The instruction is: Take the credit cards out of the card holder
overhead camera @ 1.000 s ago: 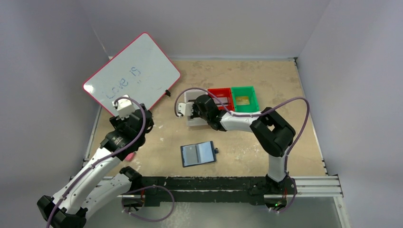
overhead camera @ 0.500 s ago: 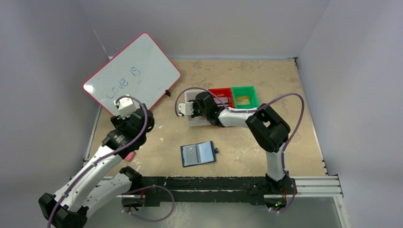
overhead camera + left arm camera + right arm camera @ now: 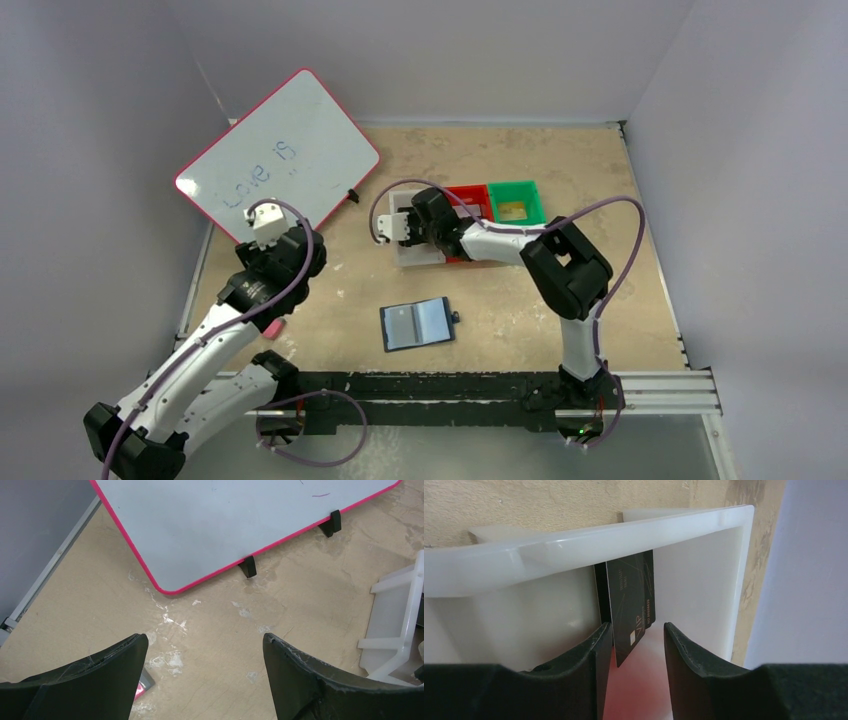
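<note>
Right gripper [image 3: 634,645]: jaws parted over the white bin [image 3: 589,535]; black card [image 3: 631,605] stands between them, seemingly let go, leaning on the bin wall.
Left gripper [image 3: 205,665]: wide open, empty, hovering above the bench [image 3: 300,610] beside the whiteboard [image 3: 225,520].
Card holder [image 3: 417,323]: lies open on the bench, well apart from the bins.
Green bin [image 3: 515,205]: holds a gold-tan card [image 3: 511,211], apparently sorted by colour.

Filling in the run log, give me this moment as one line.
right gripper: open over white bin | black card: in bin | left gripper: open, empty | card holder: open on table
</note>
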Controlling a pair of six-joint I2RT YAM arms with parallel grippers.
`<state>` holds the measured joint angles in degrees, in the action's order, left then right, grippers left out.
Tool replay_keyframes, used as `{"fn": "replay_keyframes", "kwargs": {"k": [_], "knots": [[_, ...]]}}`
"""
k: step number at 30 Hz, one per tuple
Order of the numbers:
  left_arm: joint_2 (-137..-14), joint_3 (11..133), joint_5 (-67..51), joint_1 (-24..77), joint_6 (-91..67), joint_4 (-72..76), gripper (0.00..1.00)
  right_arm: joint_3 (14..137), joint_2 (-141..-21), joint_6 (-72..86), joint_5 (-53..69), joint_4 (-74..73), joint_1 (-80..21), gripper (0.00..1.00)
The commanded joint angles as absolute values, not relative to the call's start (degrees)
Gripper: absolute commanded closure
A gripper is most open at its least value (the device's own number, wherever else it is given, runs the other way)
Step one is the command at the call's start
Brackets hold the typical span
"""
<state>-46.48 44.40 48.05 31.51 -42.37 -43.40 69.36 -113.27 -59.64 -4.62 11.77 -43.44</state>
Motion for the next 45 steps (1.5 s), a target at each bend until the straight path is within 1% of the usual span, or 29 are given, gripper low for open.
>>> {"fn": "replay_keyframes", "kwargs": {"k": [1, 8, 13, 16, 19, 20, 21, 22, 23, 24, 26, 28, 29, 30, 33, 34, 39, 40, 42, 45], "knots": [[-46.82, 46.05, 47.77, 31.11, -41.47, -42.54, 0.15, 73.0, -110.9, -58.63, -2.46, 9.26, -42.89, 0.54], [-47.33, 46.06, 47.15, 31.05, -41.31, -42.47, 0.15, 73.67, -108.32, -56.62, 0.09, 8.18, -42.89, 0.51], [-48.46, 46.36, 46.32, 31.05, -41.13, -42.66, 0.15, 73.18, -106.36, -54.03, -1.78, 9.92, -42.89, 0.5], [-48.61, 46.42, 46.45, 31.03, -41.2, -42.77, 0.15, 71.5, -102.18, -46.78, -2.76, 14.61, -42.88, 0.5], [-47.94, 46.39, 46.78, 31.02, -41.34, -42.89, 0.15, 66.82, -94.31, -33.24, -3.31, 22.14, -42.9, 0.48], [-47.66, 46.4, 46.9, 31.07, -41.42, -42.89, 0.15, 64.62, -91.25, -27.29, -3.58, 24.73, -42.89, 0.44], [-47.44, 46.36, 47.0, 31.03, -41.5, -42.89, 0.15, 62.65, -88.07, -20.42, -3.91, 25.81, -42.89, 0.35], [-47.17, 46.29, 47.16, 31.03, -41.61, -42.85, 0.15, 61.27, -85.29, -12.77, -6.54, 25.74, -42.88, 0.14], [-46.93, 46.29, 47.21, 31.03, -41.65, -42.83, 0.15, 60.21, -82.95, -1.42, -12.34, 23.98, -42.85, 0.02], [-46.76, 46.32, 47.3, 31.03, -41.66, -42.84, 0.15, 59.8, -81.14, 8.34, -17.54, 19.66, -42.43, 0.0], [-46.44, 46.37, 47.42, 31.03, -41.88, -43.1, 0.15, 60.74, -78.89, 20.01, -18.29, 9.29, -41.66, 0.0], [-45.96, 46.35, 47.45, 31.07, -42.09, -43.16, 0.15, 59.4, -76.63, 27.28, -13.8, 3.94, -41.57, 0.0], [-45.63, 46.32, 47.6, 31.02, -42.1, -43.14, 0.15, 57.68, -75.45, 29.89, -11.18, 3.31, -41.57, 0.0], [-45.47, 46.33, 47.76, 31.02, -42.18, -43.15, 0.15, 56.19, -74.36, 32.5, -11.94, 3.75, -41.57, 0.0], [-44.8, 46.33, 48.19, 30.96, -42.32, -43.31, 0.16, 48.86, -71.55, 38.01, -9.0, 5.96, -42.89, 0.06], [-44.63, 46.39, 48.39, 31.02, -42.48, -43.45, 0.16, 47.51, -71.17, 39.97, -10.69, 4.92, -44.21, 0.07], [-43.86, 46.32, 49.33, 31.03, -43.38, -44.0, 0.16, 46.49, -72.79, 50.7, -24.35, -4.12, -58.95, 0.08], [-43.75, 46.25, 49.51, 31.03, -43.52, -44.11, 0.16, 46.65, -73.76, 52.73, -26.89, -6.16, -61.54, 0.12], [-43.69, 46.12, 49.31, 31.03, -43.75, -44.07, 0.16, 47.44, -76.05, 56.35, -29.47, -9.45, -64.86, 0.23], [-44.29, 46.1, 48.85, 31.02, -43.67, -43.93, 0.16, 49.93, -80.46, 59.06, -31.29, -12.33, -69.27, 0.25]]}}
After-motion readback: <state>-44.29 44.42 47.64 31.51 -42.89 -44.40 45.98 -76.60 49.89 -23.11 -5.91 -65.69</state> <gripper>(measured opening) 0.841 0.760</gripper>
